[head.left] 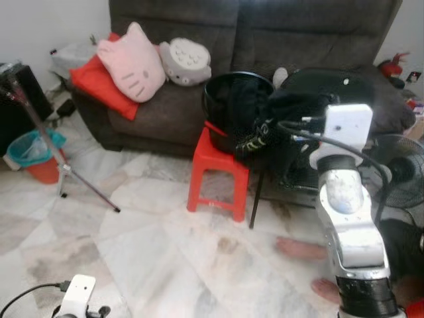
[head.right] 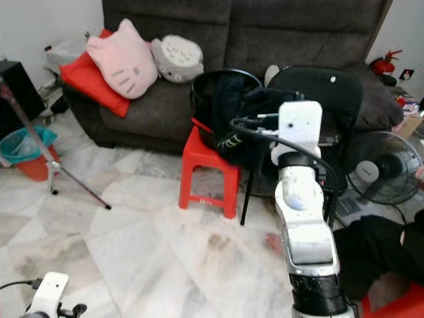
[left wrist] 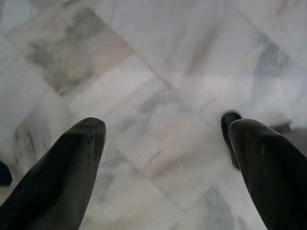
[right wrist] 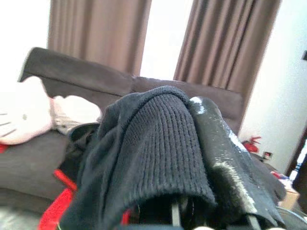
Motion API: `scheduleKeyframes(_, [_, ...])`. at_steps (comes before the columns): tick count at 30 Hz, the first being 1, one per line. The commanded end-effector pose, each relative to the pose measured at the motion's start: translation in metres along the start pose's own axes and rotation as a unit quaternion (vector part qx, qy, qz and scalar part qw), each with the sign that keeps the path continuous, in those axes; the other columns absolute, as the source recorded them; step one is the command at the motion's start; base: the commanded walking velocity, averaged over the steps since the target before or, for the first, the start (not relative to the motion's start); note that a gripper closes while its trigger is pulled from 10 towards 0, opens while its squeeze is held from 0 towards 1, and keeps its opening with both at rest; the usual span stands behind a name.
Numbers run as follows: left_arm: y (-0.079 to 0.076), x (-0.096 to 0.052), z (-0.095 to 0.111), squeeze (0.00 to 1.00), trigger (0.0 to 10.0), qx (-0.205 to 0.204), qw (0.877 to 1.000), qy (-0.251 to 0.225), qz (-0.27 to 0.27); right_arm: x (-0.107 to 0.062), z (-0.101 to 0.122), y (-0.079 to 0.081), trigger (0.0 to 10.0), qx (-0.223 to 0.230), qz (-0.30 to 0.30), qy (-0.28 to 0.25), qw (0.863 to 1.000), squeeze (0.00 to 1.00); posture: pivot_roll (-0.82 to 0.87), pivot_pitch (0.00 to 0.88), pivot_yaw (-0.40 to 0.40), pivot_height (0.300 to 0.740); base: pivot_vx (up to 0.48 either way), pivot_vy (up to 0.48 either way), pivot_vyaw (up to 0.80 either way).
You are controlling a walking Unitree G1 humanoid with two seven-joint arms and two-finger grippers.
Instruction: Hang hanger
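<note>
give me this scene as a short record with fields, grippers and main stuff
right gripper: raised in front of the chair, partly wrapped in a black knit garment; one finger hidden
left gripper: hanging low over the marble floor, fingers apart, holding nothing
basket: black, on a red stool
sofa: dark, with a pink cat pillow and a grey plush
fan: on the floor, robot's right
hanger: cannot make one out

1. Bare marble floor (head.left: 165, 258) lies open from the tripod (head.left: 63, 173) across to the red stool (head.left: 217, 173).
2. Dark clothes (head.right: 248, 126) heap over the basket (head.left: 233, 99) and chair (head.right: 331, 99), crowding the right arm's front.
3. A fan (head.right: 383, 167) and a person's feet (head.left: 301, 250) hem in the right side.
</note>
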State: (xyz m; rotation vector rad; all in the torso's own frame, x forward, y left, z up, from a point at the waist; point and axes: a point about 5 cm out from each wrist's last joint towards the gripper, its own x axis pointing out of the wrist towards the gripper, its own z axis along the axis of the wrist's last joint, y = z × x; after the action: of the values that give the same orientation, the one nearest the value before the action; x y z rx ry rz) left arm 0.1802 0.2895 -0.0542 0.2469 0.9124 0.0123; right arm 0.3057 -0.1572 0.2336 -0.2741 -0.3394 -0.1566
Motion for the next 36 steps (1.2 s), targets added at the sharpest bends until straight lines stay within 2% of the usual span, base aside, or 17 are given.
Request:
scheduleKeyframes(1, [-0.002,0.0,-0.004,0.0,10.0,-0.004,1.0,0.008,-0.004,0.001,0.014,-0.004,10.0,-0.016,-0.004,-0.036,0.999,0.0,-0.11,0.0,0.006,0.74,-0.364,0.0,0.0])
scheduleKeyframes(6, [-0.002,0.0,-0.002,0.0,10.0,-0.003,1.0,0.006,-0.004,0.003,0.014,-0.003,10.0,-0.009,-0.001,-0.035,0.999,0.0,-0.11,0.0,0.006,0.74,-0.209,0.0,0.0])
scheduleKeyframes(8, [-0.002,0.0,-0.002,0.0,10.0,-0.003,1.0,0.005,-0.003,0.004,-0.003,-0.008,10.0,0.009,-0.013,0.01,1.0,0.0,-0.11,0.0,0.007,0.74,0.0,0.0,0.0])
scheduleKeyframes(9, [-0.002,0.0,-0.002,0.0,10.0,-0.003,1.0,0.005,-0.003,0.004,-0.003,-0.008,10.0,0.009,-0.013,0.01,1.0,0.0,-0.11,0.0,0.007,0.74,0.0,0.0,0.0])
scheduleKeyframes(11, [-0.002,0.001,0.0,0.0,10.0,0.0,1.0,0.004,-0.002,0.0,-0.039,-0.017,10.0,0.029,-0.028,0.084,0.996,0.0,-0.11,0.0,0.007,0.74,0.0,0.0,0.0])
scheduleKeyframes(14, [-0.002,0.001,0.001,0.0,10.0,0.002,1.0,0.004,-0.002,-0.009,-0.074,-0.024,10.0,0.032,-0.042,0.15,0.987,0.0,-0.1,0.0,0.006,0.74,0.0,0.0,0.0])
scheduleKeyframes(15, [-0.002,0.001,0.001,0.0,10.0,0.003,1.0,0.003,-0.001,-0.021,-0.105,-0.03,10.0,0.033,-0.05,0.206,0.977,0.0,-0.09,0.0,0.004,0.74,0.0,0.0,0.0])
scheduleKeyframes(16, [-0.002,0.001,0.001,0.0,10.0,0.003,1.0,0.003,-0.001,-0.021,-0.105,-0.03,10.0,0.033,-0.05,0.206,0.977,0.0,-0.09,0.0,0.004,0.74,0.0,0.0,0.0])
scheduleKeyframes(17, [-0.003,0.001,0.002,0.0,10.0,0.003,1.0,0.001,0.0,-0.032,-0.126,-0.032,10.0,0.03,-0.053,0.246,0.967,0.0,-0.08,0.0,0.003,0.74,0.0,0.0,0.0])
scheduleKeyframes(18, [-0.003,0.002,0.003,0.0,10.0,0.003,1.0,0.001,0.001,-0.036,-0.134,-0.033,10.0,0.028,-0.055,0.261,0.963,0.0,-0.08,0.0,0.003,0.74,0.0,0.0,0.0])
scheduleKeyframes(20, [-0.002,0.002,0.003,0.0,10.0,0.001,1.0,-0.002,0.007,-0.051,-0.156,-0.033,10.0,0.07,-0.071,0.306,0.947,0.0,-0.07,0.0,0.005,0.74,0.0,0.0,0.0])
scheduleKeyframes(22, [-0.001,0.001,0.003,0.0,10.0,-0.017,1.0,-0.008,0.015,-0.061,-0.166,-0.029,10.0,0.093,-0.075,0.322,0.939,0.0,-0.07,0.0,0.008,0.74,0.0,0.0,0.0])
scheduleKeyframes(24, [-0.001,0.001,0.004,0.0,10.0,-0.035,0.999,-0.017,0.019,-0.07,-0.175,-0.022,10.0,0.09,-0.059,0.328,0.938,0.0,-0.06,0.0,0.011,0.74,0.0,0.0,0.0])
scheduleKeyframes(29, [-0.001,0.001,0.006,0.0,10.0,-0.049,0.998,-0.04,0.018,-0.083,-0.186,-0.012,10.0,0.094,-0.045,0.334,0.937,0.0,-0.04,0.0,0.012,0.74,0.0,0.0,0.0])
scheduleKeyframes(33, [0.0,0.0,0.006,0.0,10.0,-0.058,0.997,-0.047,0.023,-0.092,-0.196,-0.01,10.0,0.096,-0.059,0.353,0.929,0.0,-0.04,0.0,0.012,0.74,0.0,0.0,0.0])
scheduleKeyframes(36, [0.0,0.0,0.006,0.0,10.0,-0.071,0.996,-0.051,0.029,-0.099,-0.201,-0.009,10.0,0.099,-0.066,0.354,0.928,0.0,-0.04,0.0,0.013,0.74,0.0,0.0,0.0])
